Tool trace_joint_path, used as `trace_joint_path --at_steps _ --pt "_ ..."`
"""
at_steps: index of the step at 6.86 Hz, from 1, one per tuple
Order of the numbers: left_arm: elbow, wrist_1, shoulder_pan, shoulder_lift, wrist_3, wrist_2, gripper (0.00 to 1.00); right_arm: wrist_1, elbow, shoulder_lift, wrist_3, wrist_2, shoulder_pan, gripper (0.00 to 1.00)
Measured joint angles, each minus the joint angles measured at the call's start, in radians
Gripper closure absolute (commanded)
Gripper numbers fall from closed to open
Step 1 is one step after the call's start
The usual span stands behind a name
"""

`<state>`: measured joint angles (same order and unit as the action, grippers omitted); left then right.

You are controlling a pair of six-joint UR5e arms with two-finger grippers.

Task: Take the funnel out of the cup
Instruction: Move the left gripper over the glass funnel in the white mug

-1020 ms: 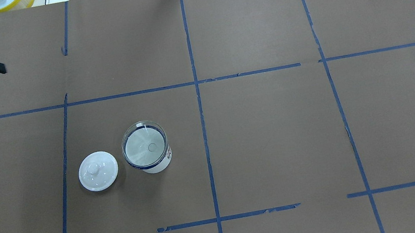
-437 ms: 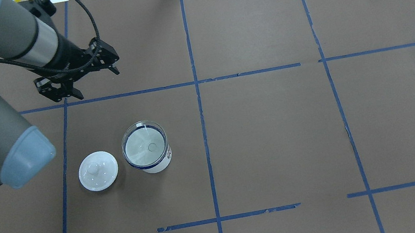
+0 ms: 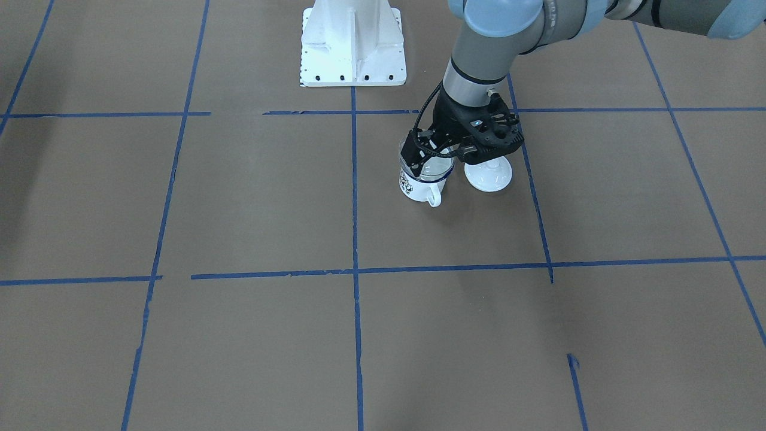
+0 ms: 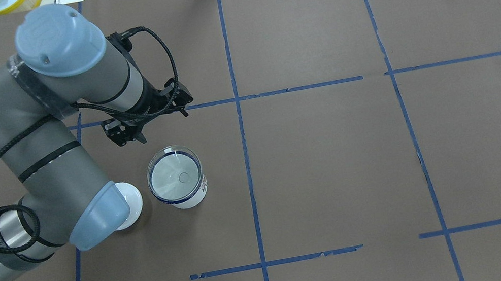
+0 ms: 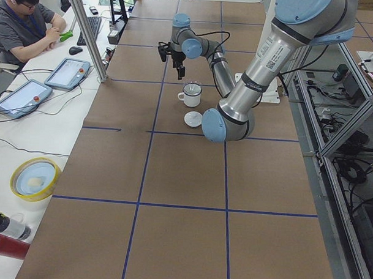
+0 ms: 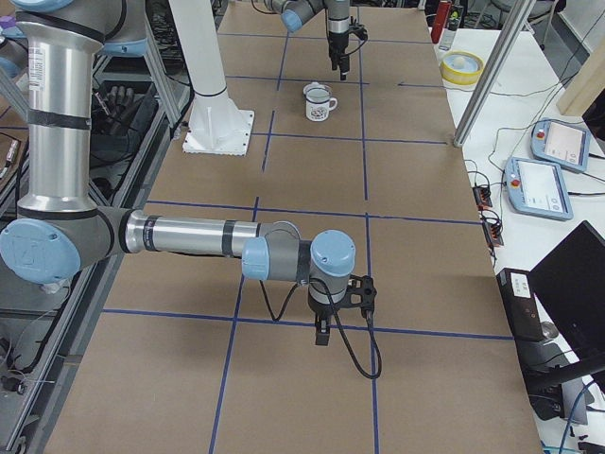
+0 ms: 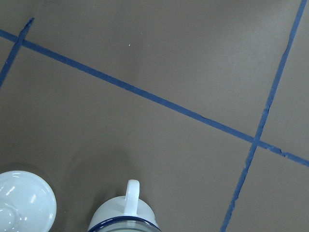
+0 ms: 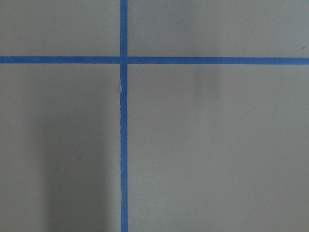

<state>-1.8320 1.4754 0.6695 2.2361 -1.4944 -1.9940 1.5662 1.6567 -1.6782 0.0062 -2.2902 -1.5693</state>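
Observation:
The cup [image 4: 187, 199], a white mug with a dark blue rim, stands left of the table's centre line. The clear funnel [image 4: 174, 175] sits in its mouth, spout down. My left gripper [image 4: 164, 127] is open and empty. It hangs just beyond the cup's far side, above rim height. From across the table the gripper [image 3: 446, 160] overlaps the funnel [image 3: 426, 169] and cup [image 3: 419, 188]. The left wrist view shows the cup's handle [image 7: 132, 194] at its bottom edge. My right gripper [image 6: 322, 333] shows only in the right side view, far from the cup; I cannot tell its state.
A white round lid with a knob [image 4: 133, 202] lies left of the cup, partly under my left elbow; it also shows across the table [image 3: 489, 175] and in the wrist view [image 7: 24, 200]. The white robot base [image 3: 353, 45] stands at the near edge. A yellow bowl [image 4: 5, 4] sits at the far-left edge.
My left arm has swept in from the far left edge toward the table's middle and now hangs close to the cup. Its gripper stays open. Cup, funnel and lid have not moved.

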Motion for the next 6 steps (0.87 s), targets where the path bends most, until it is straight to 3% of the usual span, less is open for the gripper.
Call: trace_joint_path --at_steps 2,3,4,5,6 --pt "0.044 0.083 -0.042 -0.005 -0.001 0.006 0.01 0.000 0.000 0.000 0.000 0.000 0.000 0.00" --pt "0.069 0.119 -0.050 -0.007 0.000 0.006 0.10 0.000 0.000 0.000 0.000 0.000 0.000 0.00" --pt "0.081 0.136 -0.057 -0.010 0.001 0.006 0.26 0.000 0.000 0.000 0.000 0.000 0.000 0.00" --pt "0.086 0.142 -0.065 -0.012 0.002 0.006 0.65 0.000 0.000 0.000 0.000 0.000 0.000 0.00" --pt "0.086 0.144 -0.069 -0.012 0.004 0.004 0.93 0.000 0.000 0.000 0.000 0.000 0.000 0.00"
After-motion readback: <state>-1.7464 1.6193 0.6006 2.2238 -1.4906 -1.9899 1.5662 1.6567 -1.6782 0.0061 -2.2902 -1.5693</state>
